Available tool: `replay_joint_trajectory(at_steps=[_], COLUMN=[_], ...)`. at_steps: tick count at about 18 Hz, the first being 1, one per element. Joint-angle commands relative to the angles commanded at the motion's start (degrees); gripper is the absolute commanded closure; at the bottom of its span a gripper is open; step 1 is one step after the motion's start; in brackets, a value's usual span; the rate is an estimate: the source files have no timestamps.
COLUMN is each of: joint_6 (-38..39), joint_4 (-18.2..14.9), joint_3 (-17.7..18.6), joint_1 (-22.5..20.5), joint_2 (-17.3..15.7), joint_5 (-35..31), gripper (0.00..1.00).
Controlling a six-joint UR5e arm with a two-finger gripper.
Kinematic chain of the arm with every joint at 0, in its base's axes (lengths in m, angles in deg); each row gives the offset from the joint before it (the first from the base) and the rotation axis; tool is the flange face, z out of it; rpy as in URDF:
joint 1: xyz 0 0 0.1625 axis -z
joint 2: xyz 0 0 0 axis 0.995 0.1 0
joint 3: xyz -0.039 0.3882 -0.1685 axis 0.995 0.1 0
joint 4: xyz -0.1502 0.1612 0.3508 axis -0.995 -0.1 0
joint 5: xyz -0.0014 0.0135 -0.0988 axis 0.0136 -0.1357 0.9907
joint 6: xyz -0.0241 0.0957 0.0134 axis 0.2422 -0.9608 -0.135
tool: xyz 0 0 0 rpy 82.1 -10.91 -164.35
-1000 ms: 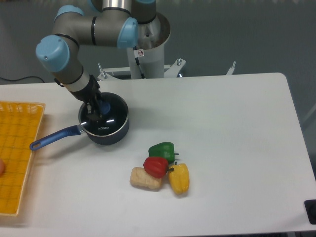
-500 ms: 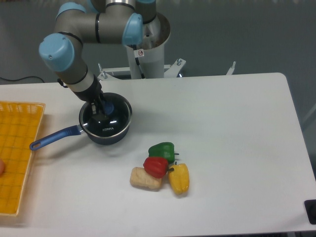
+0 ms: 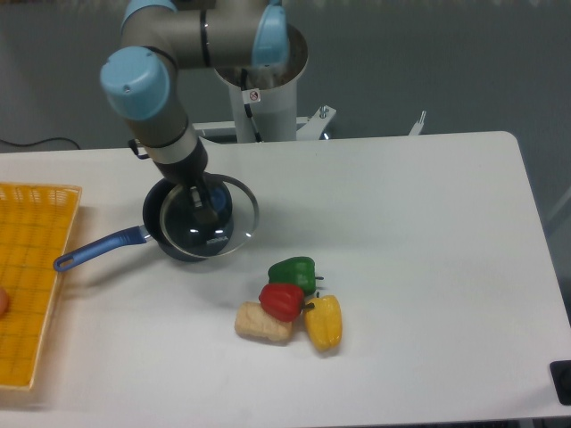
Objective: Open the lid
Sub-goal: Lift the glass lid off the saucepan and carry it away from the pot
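Sitting near the table's (image 3: 419, 223) left side, the dark blue saucepan (image 3: 174, 234) points its long blue handle (image 3: 94, 250) toward the yellow basket (image 3: 31, 276) at the left edge; what the pan holds cannot be made out, and in the basket only an orange sliver shows at the frame's border. The lid (image 3: 212, 218) — clear glass with a metal rim — hangs tilted over the pan, offset to the pan's right so its rim overhangs the wall on that side. The gripper (image 3: 207, 207) is clamped on the lid's blue knob.

Right of and nearer the camera than the saucepan lies a tight cluster: a green pepper (image 3: 294, 270), a red pepper (image 3: 282, 301), a yellow pepper (image 3: 325, 323) and a pale bread-like piece (image 3: 260, 325), all touching.

A second ago the lid sat flush on the pan, with the gripper already on the knob; since then arm and lid have shifted right — the pan itself has stayed put.
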Motion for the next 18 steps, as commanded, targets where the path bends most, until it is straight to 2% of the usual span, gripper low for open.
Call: replay_joint_trajectory(at_steps=[8,11,15,18], joint_6=[-3.3,-3.4,-7.3,-7.5], joint_4=[-1.3,-2.8,-2.9,-3.1], joint_3=[-2.0,-3.0,-2.9,-2.6], joint_1=[-4.8,-6.5,-9.0,-10.2], joint_2=[0.1,0.3,0.4,0.4], joint_5=[1.5,1.9,1.8,1.1], gripper=[0.44,0.47,0.47,0.47])
